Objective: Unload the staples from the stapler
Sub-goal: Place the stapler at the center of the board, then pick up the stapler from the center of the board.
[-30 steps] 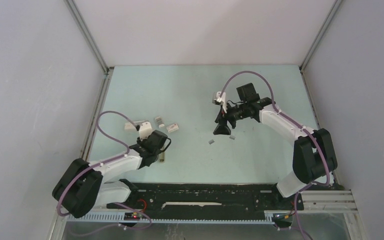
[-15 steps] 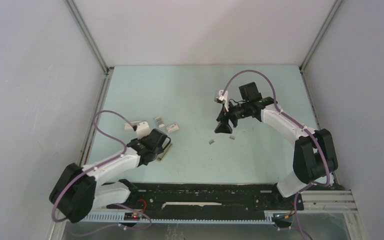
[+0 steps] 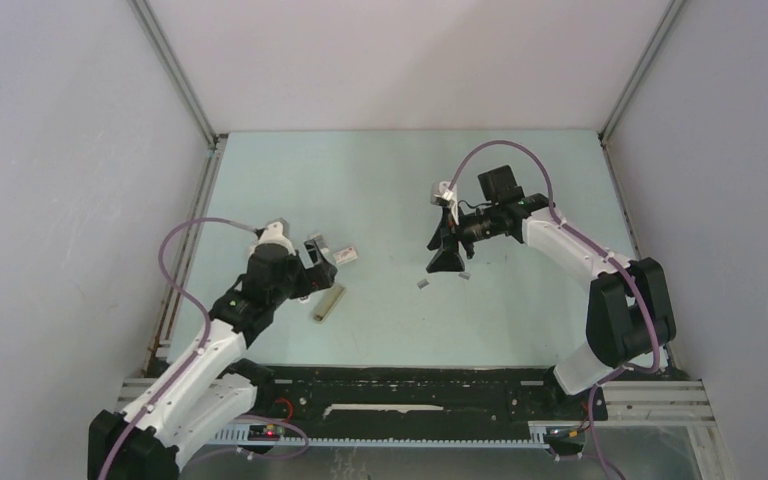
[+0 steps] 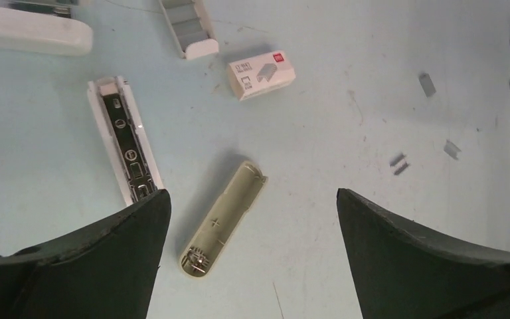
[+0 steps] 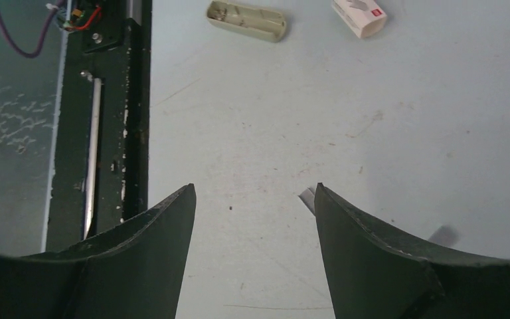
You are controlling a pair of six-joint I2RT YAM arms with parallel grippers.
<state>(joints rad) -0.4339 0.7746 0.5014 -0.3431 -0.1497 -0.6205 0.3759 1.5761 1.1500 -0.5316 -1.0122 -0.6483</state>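
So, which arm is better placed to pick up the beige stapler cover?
Left. The left gripper, open, hangs close to the beige stapler cover; the right gripper is far off, near loose staples.

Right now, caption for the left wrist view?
Open left fingers frame a beige stapler shell lying on the table beside a white stapler base, a staple box and loose staples.

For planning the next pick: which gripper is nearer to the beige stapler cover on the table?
Left. The left gripper hovers open close to the beige cover; the right gripper is well off to its right, by the loose staples.
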